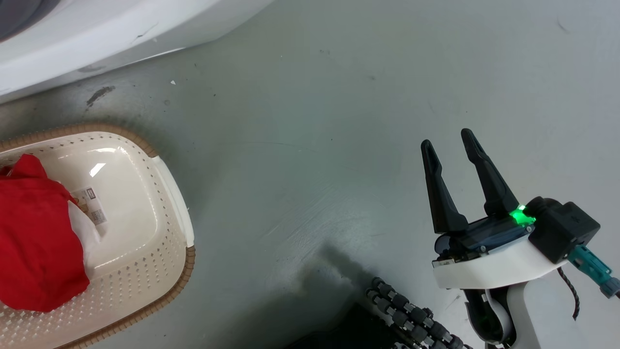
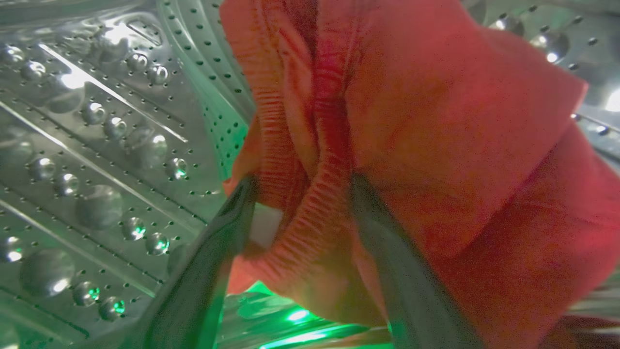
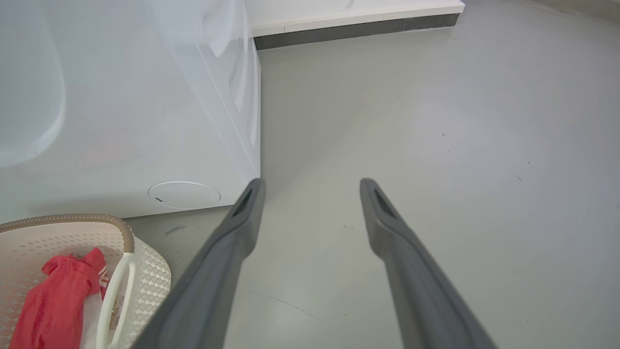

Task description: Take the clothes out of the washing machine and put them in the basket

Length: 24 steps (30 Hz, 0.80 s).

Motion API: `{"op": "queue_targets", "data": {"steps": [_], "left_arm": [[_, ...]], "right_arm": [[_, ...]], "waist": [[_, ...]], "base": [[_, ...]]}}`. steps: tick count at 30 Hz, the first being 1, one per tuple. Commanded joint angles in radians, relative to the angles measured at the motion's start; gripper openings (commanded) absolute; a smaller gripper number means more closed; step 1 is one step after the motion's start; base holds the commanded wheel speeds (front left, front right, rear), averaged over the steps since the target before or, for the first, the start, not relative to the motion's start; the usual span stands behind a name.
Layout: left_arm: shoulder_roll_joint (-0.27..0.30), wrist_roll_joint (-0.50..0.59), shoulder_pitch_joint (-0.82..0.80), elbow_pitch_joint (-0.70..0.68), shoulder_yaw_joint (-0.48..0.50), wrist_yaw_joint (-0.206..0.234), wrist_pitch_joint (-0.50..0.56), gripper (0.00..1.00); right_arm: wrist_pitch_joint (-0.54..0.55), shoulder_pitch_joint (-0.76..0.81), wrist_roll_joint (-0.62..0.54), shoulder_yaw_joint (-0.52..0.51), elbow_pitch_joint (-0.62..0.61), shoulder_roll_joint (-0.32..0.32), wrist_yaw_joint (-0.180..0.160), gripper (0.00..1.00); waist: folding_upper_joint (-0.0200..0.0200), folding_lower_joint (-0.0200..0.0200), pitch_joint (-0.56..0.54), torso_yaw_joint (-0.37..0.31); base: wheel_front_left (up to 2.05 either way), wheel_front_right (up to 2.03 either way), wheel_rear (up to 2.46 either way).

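In the left wrist view my left gripper (image 2: 300, 189) is inside the washing machine's studded steel drum (image 2: 97, 145). Its fingers stand apart on either side of a ribbed fold of the red clothes (image 2: 436, 121), and the jaws look open. The washing machine (image 1: 72, 39) fills the head view's top left, and its white front (image 3: 121, 121) also appears in the right wrist view. The cream basket (image 1: 189, 261) sits on the floor at the left, holding one red and white garment (image 1: 34, 237). My right gripper (image 1: 448, 138) hovers open and empty over the floor, right of the basket (image 3: 145, 276).
Grey floor (image 1: 310, 145) stretches between the basket and my right arm. A black ribbed cable chain (image 1: 411, 315) lies at the head view's bottom edge. A dark skirting strip (image 3: 358, 22) runs along the far wall beyond the machine.
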Motion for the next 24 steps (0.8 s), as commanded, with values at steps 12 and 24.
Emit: {"op": "queue_targets", "data": {"steps": [12,24], "left_arm": [[0.032,-0.032,-0.022,-0.002,-0.039,-0.01,-0.119,0.0],[0.001,-0.089,0.052,0.031,-0.055,-0.01,-0.372,0.0]], "right_arm": [[-0.002,-0.036,0.004,0.0,0.014,0.003,-0.001,1.0],[-0.002,-0.069,-0.058,-0.055,0.036,0.003,-0.001,1.0]], "waist": [[0.0,-0.0001,-0.009,-0.001],[0.0,-0.0001,-0.111,0.077]], "base": [[0.0,0.0,0.0],[0.0,0.0,0.0]]}}
